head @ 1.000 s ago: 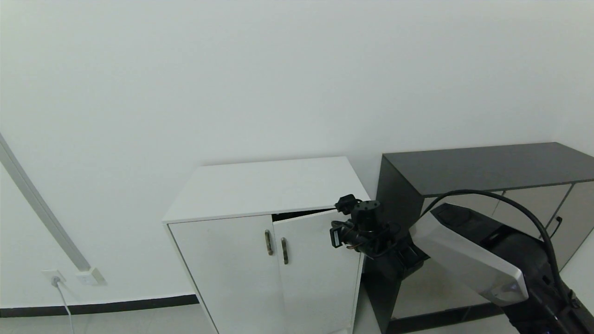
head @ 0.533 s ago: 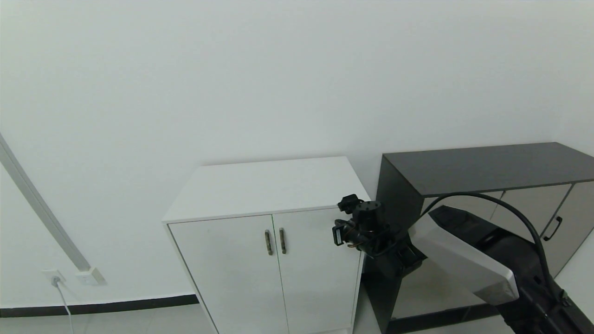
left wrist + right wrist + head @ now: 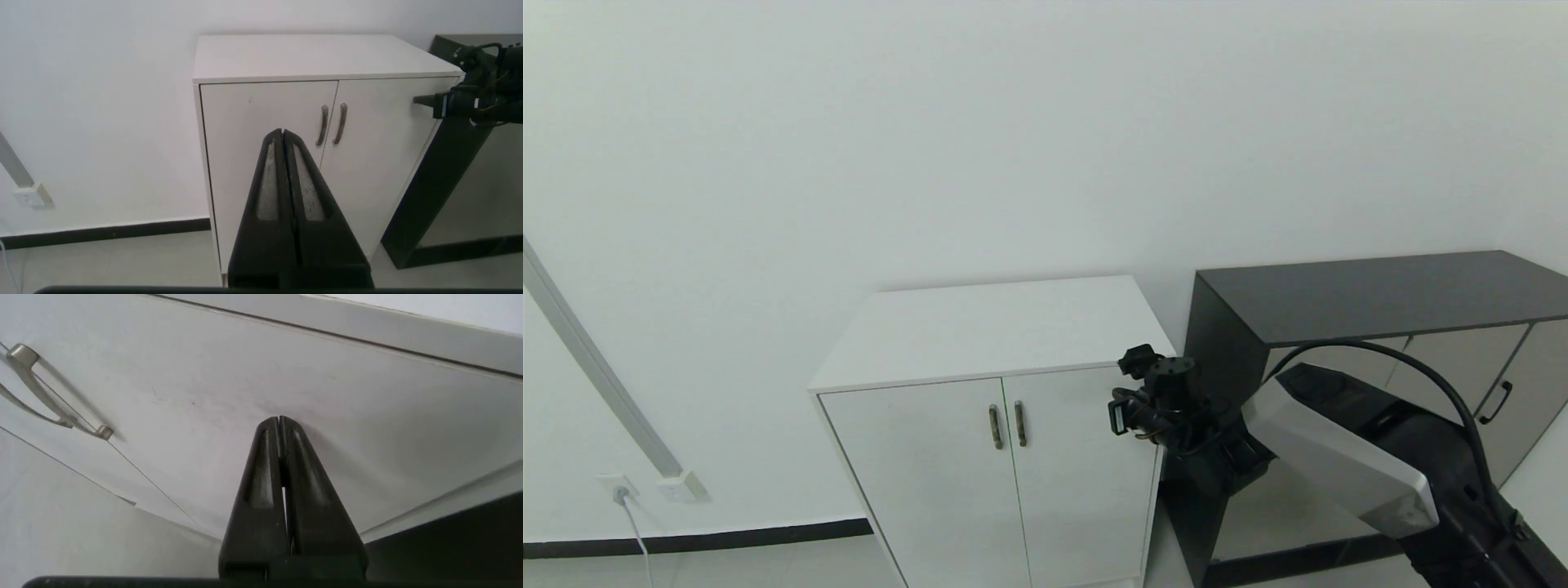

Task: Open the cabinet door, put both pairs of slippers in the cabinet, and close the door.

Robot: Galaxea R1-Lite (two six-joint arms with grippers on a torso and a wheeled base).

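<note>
So, look at the white wooden cabinet [image 3: 980, 327] with its two doors: both sit flat and shut. Your right gripper [image 3: 279, 423], black with two long fingers, has those fingers pressed together with nothing between them. Its tip looks to be touching the white right-hand door [image 3: 1078, 482] near the door's top outer corner, though the close view makes that hard to be sure of. That spot is far from the two thin metal handles [image 3: 1020, 423] at the middle seam, and a closed tip there can lean on the panel without catching on anything.

Your left gripper [image 3: 282, 135] is closed and empty too. It is held well back from the left-hand door [image 3: 261, 155], out of the way.

My guess is that the slippers are inside and the closing step is done. A low black cabinet [image 3: 1380, 294] stands just beside the white one's right side.
</note>
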